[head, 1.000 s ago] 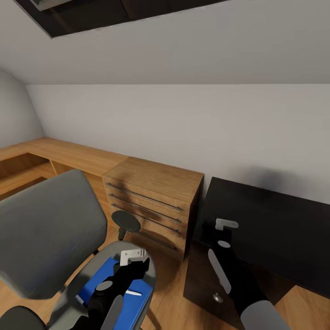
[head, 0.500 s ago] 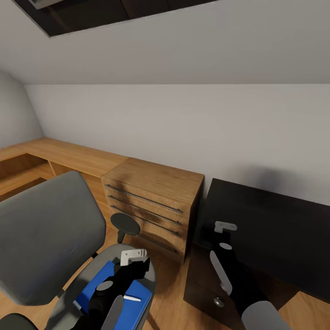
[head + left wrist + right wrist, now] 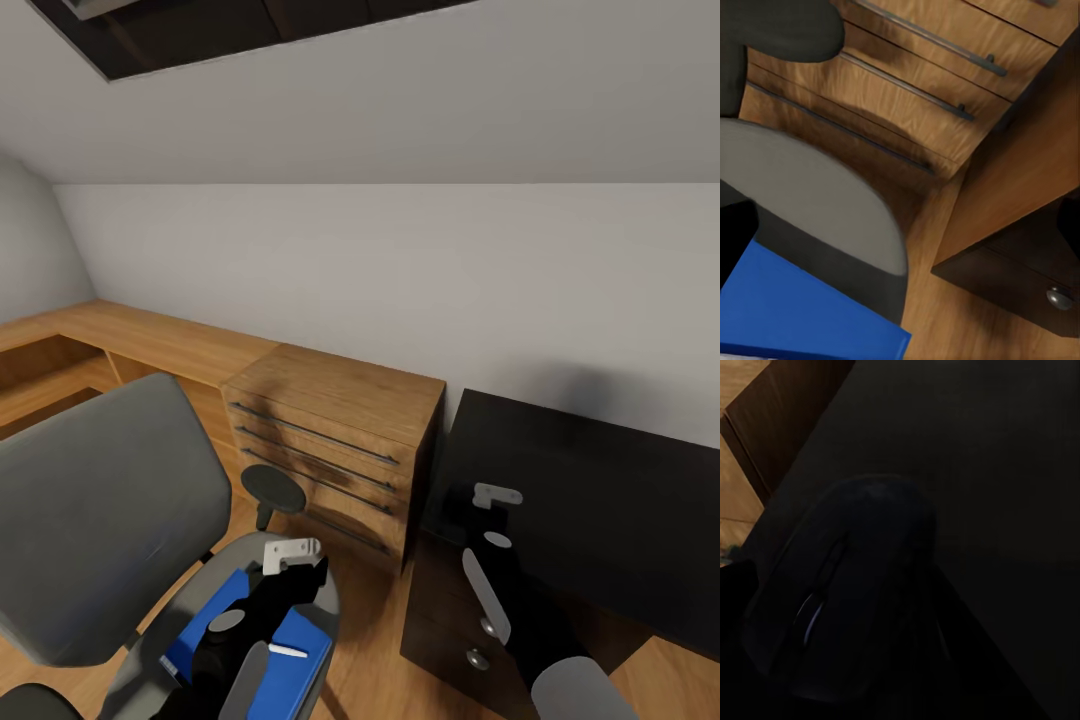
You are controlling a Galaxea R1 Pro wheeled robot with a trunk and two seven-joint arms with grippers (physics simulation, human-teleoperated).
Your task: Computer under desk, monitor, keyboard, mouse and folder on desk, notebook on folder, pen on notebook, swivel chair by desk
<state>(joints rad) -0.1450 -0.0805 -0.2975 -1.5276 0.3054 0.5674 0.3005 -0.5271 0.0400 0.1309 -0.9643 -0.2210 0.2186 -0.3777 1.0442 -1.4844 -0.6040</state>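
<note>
Mouse [image 3: 844, 600] sits right at right end effector [image 3: 492, 500], over dark table [image 3: 600, 490], long axis along fingers; grip open, not clenched on it. Left end effector [image 3: 290, 556] over folder [image 3: 290, 670]; state unclear.

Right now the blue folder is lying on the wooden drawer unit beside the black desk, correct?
Not quite. The blue folder lies on the swivel chair's seat, under the left gripper, as the head view shows. The wooden drawer unit does stand beside the black desk.

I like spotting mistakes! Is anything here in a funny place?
Yes. A blue folder with a small white thing on it lies on the chair seat, where someone would sit, rather than on the black desk. A dark mouse sits on that desk.
</note>
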